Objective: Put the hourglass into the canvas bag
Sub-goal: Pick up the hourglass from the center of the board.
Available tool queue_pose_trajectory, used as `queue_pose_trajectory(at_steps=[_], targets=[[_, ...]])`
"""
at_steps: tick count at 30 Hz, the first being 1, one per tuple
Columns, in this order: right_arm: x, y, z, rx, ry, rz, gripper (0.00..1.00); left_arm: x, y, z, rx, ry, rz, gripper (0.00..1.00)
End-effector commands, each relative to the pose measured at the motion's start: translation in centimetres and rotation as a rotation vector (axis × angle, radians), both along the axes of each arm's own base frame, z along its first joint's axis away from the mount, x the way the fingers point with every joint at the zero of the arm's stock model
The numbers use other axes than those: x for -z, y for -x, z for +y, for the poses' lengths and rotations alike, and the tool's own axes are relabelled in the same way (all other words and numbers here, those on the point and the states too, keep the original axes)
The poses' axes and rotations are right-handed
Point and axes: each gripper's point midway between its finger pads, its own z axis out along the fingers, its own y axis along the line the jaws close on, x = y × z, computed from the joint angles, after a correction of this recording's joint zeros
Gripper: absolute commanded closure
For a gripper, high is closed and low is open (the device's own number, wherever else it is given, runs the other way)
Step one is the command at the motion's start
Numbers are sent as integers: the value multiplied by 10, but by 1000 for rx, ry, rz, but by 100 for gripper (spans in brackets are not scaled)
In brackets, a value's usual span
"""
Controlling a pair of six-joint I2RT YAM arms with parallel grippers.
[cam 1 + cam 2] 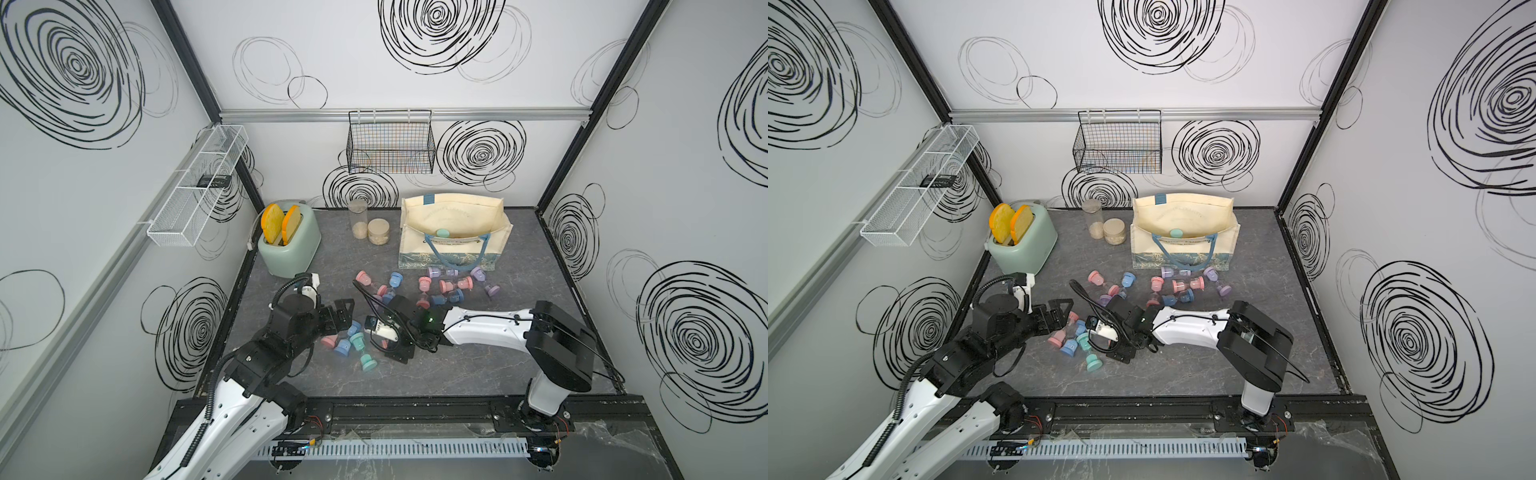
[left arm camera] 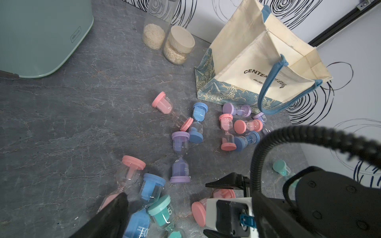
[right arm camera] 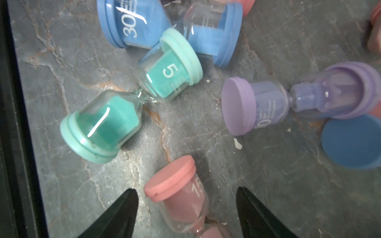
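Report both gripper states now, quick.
Left gripper: open, holding nothing.
Right gripper: open, jaws either side of the pink hourglass, gaps showing on both sides.

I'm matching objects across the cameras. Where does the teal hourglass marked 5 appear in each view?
In a top view: the teal hourglass lies on the table's near half, slightly left of centre.
In a top view: same spot.
Left wrist: close to the camera, in the nearest cluster.
Right wrist: just beyond the pink hourglass.
Shared landmark: the blue hourglass touching its cap.
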Motion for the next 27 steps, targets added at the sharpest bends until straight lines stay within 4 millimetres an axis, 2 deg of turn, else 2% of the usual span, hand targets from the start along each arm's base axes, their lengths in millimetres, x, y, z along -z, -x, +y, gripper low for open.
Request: queue_pose_trajectory(at_steps=[1, 9, 19, 27], targets=[[3, -3, 3, -33, 32, -30, 22, 0, -3, 2, -22, 14, -4, 4], [17, -9, 4, -39, 77, -30, 28, -1, -3, 5, -30, 17, -11, 4], [23, -13, 12, -53, 74, -23, 33, -1, -4, 2, -19, 23, -14, 4], [25, -19, 6, -33, 77, -14, 43, 0, -4, 3, -21, 25, -13, 4]])
